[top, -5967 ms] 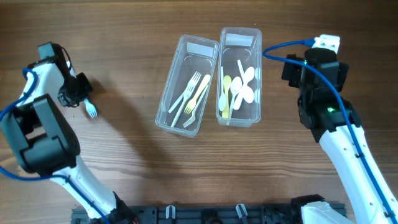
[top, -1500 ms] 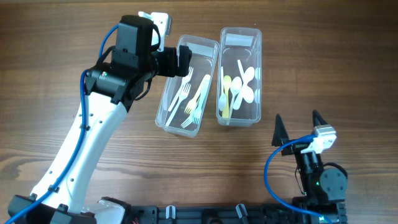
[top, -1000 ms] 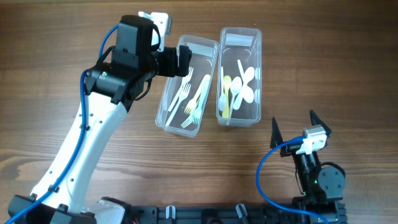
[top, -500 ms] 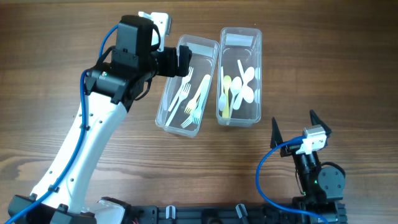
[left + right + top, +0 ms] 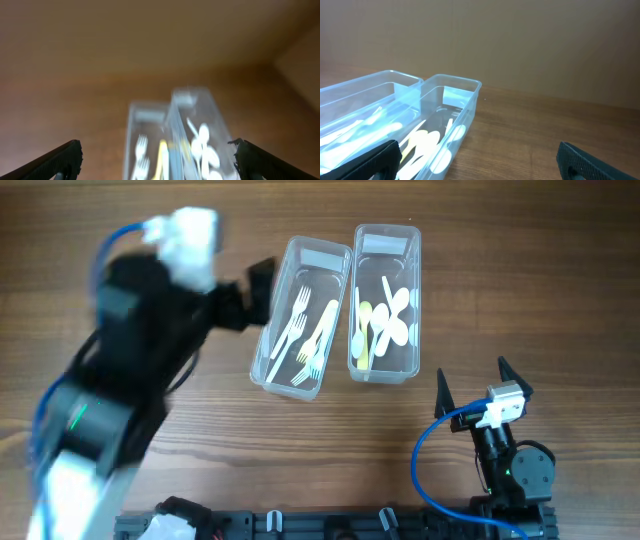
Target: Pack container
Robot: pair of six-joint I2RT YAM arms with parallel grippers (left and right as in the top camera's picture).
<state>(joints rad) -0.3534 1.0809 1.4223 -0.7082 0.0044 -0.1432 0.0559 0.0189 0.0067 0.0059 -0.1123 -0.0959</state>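
Fork container (image 5: 322, 256) and spoon container (image 5: 386, 244) sit side by side at the far middle of the table (image 5: 520, 290).
The blurred left gripper (image 5: 157, 150), fingers spread and empty, hangs high above the table, too high for a stray swing to clip the fork container's light wall and spill forks (image 5: 322, 330). The right gripper (image 5: 470, 372), likewise spread, stands well apart.

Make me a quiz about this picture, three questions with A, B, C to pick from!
1. Where are the spoons? A) on the table B) in the right-hand container C) hanging in the air
2. How many clear containers are there? A) one B) two C) four
3. How is the right gripper? A) open B) shut on a fork C) shut on a lid
Answers: B, they lie inside it; B, the left-hand container stands beside the right-hand one; A, its fingers are spread, holding nothing.
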